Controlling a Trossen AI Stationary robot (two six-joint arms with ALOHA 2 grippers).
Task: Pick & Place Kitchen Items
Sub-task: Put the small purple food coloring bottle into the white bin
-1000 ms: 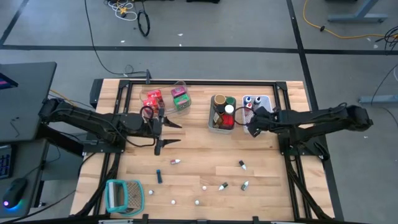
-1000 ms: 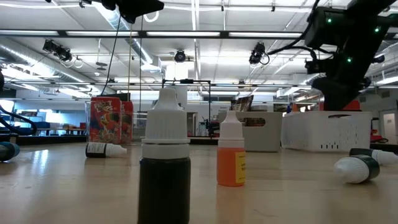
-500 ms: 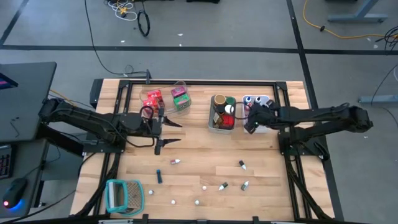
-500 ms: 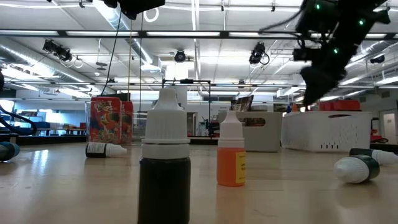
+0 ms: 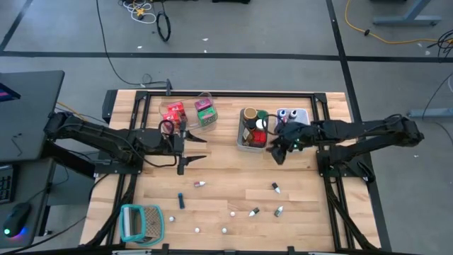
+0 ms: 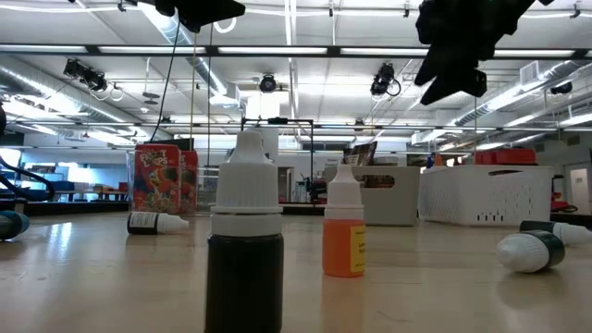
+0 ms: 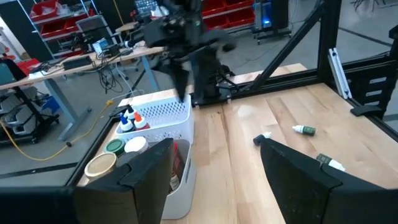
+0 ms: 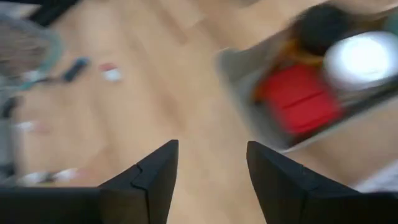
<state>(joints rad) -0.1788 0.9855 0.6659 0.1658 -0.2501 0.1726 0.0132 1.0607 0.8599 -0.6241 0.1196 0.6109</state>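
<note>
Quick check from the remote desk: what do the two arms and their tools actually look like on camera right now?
Both arms are dark, near-black jointed links with black cabling along them, mounted on black frames at the table's sides. The left tool ends in two long, slim, pointed black fingers, broad and flat-faced seen from the wrist. The right tool has matching matte black angular fingers. No markings are legible.

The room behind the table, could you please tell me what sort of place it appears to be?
Probably a robotics lab or workshop: open ceiling with strip lights and ducting, shelves of red storage bins, and workbenches with trailing cables.
</note>
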